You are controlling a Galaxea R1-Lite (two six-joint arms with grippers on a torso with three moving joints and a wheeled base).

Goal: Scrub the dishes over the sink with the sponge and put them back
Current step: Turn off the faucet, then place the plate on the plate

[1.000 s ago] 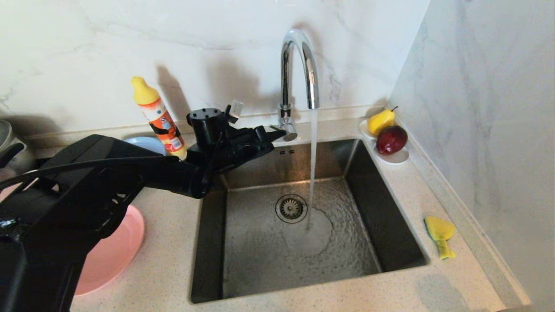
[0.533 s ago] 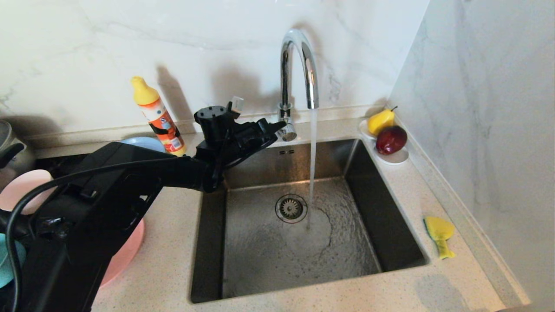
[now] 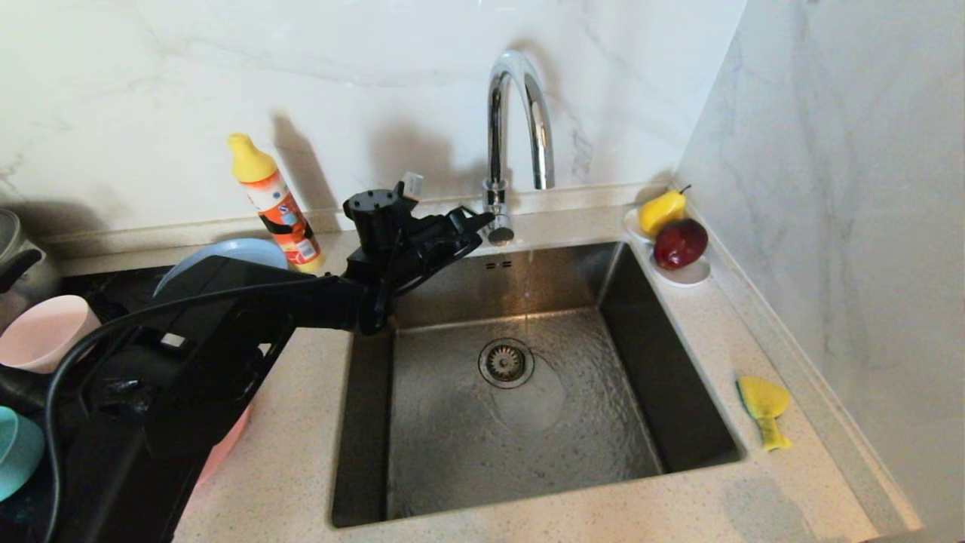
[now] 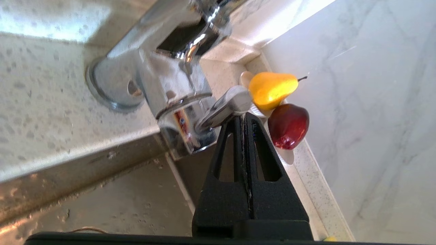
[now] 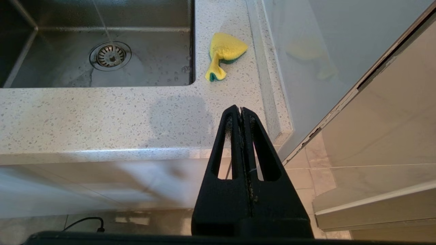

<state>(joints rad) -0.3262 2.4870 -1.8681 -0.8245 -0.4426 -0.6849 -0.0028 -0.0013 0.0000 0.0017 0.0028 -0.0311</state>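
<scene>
Left gripper (image 4: 244, 117) closed, fingers pressed together, holding nothing; tips up against the short chrome lever handle (image 4: 227, 104) at the base of the chrome gooseneck faucet (image 3: 517, 128), far side of the large square brushed-steel sink (image 3: 678, 392); only a thin trickle falls from the spout, basin floor wet and rippled around the round drain strainer (image 3: 506, 362).

Risks, as judgement: shut tips are narrow and could slide off the rounded wet lever; too hard a push could swing the handle the wrong way and restart the flow; the arm crosses low over the left counter, so its elbow could clip the tall orange-and-yellow detergent bottle (image 3: 277, 204) or the grey-blue round plate (image 3: 226, 253) behind it; pink plate (image 3: 226, 449) sits largely under the arm, hard to see; pale pink-white bowl (image 3: 41, 332) and teal bowl (image 3: 15, 449) sit in plain view left of it.

Small yellow sponge with green scouring layer (image 3: 765, 407) lies bent on the right counter, just beside the sink rim, untouched; right gripper (image 5: 241, 114) closed, empty, parked off the near counter edge.

Writing: bottle label printed, unreadable; red mark on the faucet body, unreadable.
</scene>
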